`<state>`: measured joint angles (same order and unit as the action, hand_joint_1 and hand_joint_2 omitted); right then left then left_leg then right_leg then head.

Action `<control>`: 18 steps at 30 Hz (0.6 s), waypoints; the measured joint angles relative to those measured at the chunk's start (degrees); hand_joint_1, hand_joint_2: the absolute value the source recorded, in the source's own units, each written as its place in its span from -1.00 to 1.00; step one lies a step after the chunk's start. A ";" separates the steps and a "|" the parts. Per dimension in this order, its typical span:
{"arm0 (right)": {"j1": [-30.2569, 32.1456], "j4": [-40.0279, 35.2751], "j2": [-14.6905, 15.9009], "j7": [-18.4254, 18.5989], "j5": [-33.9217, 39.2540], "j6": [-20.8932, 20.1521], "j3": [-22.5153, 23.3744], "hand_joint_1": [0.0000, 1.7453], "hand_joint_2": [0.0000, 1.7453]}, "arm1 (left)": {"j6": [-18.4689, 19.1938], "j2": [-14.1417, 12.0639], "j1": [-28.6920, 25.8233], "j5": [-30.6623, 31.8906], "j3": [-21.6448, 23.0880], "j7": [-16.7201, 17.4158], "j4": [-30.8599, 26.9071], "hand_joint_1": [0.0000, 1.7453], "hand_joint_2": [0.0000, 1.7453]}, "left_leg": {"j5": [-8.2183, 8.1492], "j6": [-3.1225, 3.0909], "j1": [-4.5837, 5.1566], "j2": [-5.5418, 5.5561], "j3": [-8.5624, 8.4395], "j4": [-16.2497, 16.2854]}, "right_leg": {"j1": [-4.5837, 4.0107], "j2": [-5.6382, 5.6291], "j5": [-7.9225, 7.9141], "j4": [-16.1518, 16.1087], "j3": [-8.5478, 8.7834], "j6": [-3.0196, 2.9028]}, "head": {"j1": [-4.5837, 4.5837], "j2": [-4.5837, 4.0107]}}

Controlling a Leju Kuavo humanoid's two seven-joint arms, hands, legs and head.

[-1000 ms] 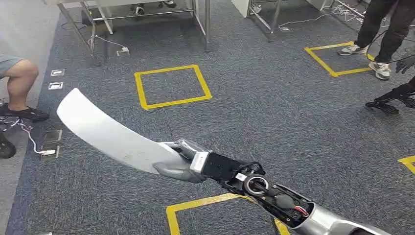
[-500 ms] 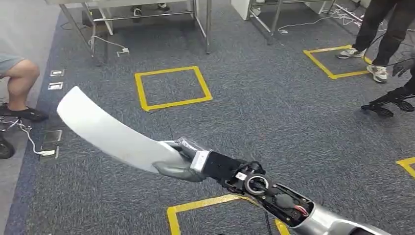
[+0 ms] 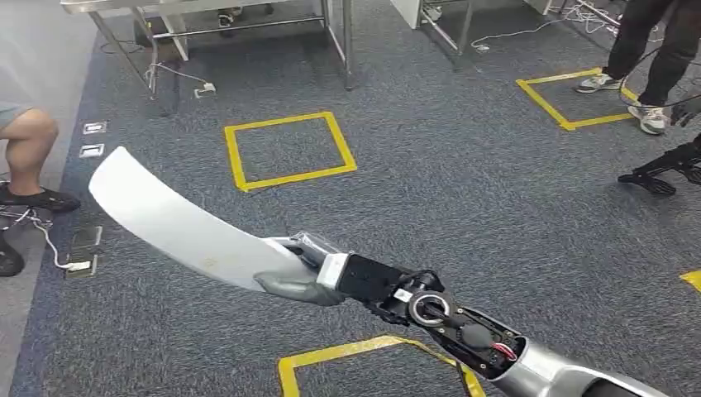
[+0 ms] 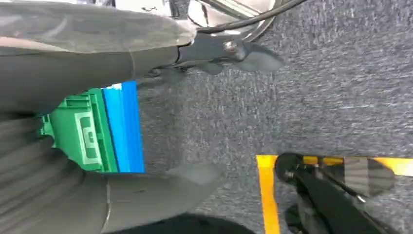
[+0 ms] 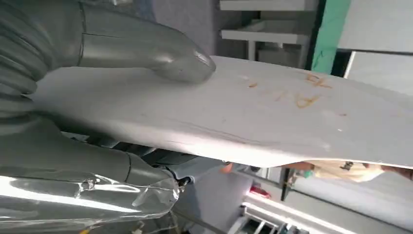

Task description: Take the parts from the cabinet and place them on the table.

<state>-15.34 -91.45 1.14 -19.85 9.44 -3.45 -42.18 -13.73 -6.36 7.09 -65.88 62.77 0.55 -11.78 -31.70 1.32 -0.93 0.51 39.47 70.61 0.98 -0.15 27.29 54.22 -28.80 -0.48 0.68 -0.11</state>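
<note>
Long curved white panel (image 3: 178,219) held out over the grey carpet (image 3: 463,190), running from my right hand (image 3: 302,269) toward 10 o'clock. Thumb (image 5: 160,51) pressed on its face, fingers clamped beneath. My left hand (image 4: 87,44): can't tell its state. Yellow tape square (image 3: 288,149) at 12 o'clock; person's legs (image 3: 653,50) at 2 o'clock.

- Open carpet (image 3: 463,190) lay ahead of the right hand (image 3: 302,277);
- a seated person's leg (image 3: 29,145) stood left; metal table legs (image 3: 347,41) beyond.
</note>
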 joint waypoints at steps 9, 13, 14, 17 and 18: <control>0.00 0.00 0.00 0.04 0.00 -0.04 0.02 0.98 1.00 | 0.02 -0.24 -0.38 0.13 0.00 -0.02 0.00 -1.00 1.00 | 9.85 -2.27 1.08 -0.15 -2.40 -15.85 | -0.42 0.01 3.98 -0.24 5.48 1.66 | -0.48 0.00; -0.24 -0.02 0.00 -0.04 0.00 -0.07 0.02 0.98 1.00 | 0.02 -0.20 -0.43 0.13 0.00 -0.02 0.00 -1.00 1.00 | 8.71 -3.48 0.78 0.01 -5.54 -16.32 | -0.29 0.06 5.38 6.21 2.94 2.60 | 0.17 0.00; -0.21 -0.02 0.00 -0.02 0.00 -0.04 0.02 0.98 1.00 | 0.02 -0.22 -0.38 0.13 0.00 -0.02 0.00 -1.00 1.00 | 8.26 -3.56 0.81 0.04 -5.92 -16.32 | -0.35 0.06 6.58 11.00 -0.18 2.69 | 0.33 0.00; 0.15 0.00 0.04 -0.02 0.00 -0.04 0.02 0.98 1.00 | 0.02 -0.26 -0.45 0.13 0.00 -0.02 0.00 -1.00 1.00 | 6.38 -3.73 1.09 0.30 -8.06 -16.32 | -0.45 0.06 11.96 17.66 -6.95 2.93 | 1.12 0.00; 0.16 0.00 0.04 -0.02 0.00 -0.04 0.02 0.98 1.00 | 0.02 -0.26 -0.47 0.09 0.00 0.00 0.00 -1.00 1.00 | 5.62 -3.74 1.20 0.41 -9.14 -16.32 | -0.49 0.06 11.25 15.68 -7.25 2.75 | 1.33 0.00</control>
<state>-15.18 -91.45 1.18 -19.87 9.44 -3.50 -42.16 -13.70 -6.62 6.62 -65.79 62.77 0.55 -11.78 -26.07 -2.43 0.27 0.93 30.32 54.29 0.50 -0.10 38.54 69.91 -36.04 2.27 2.01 -0.11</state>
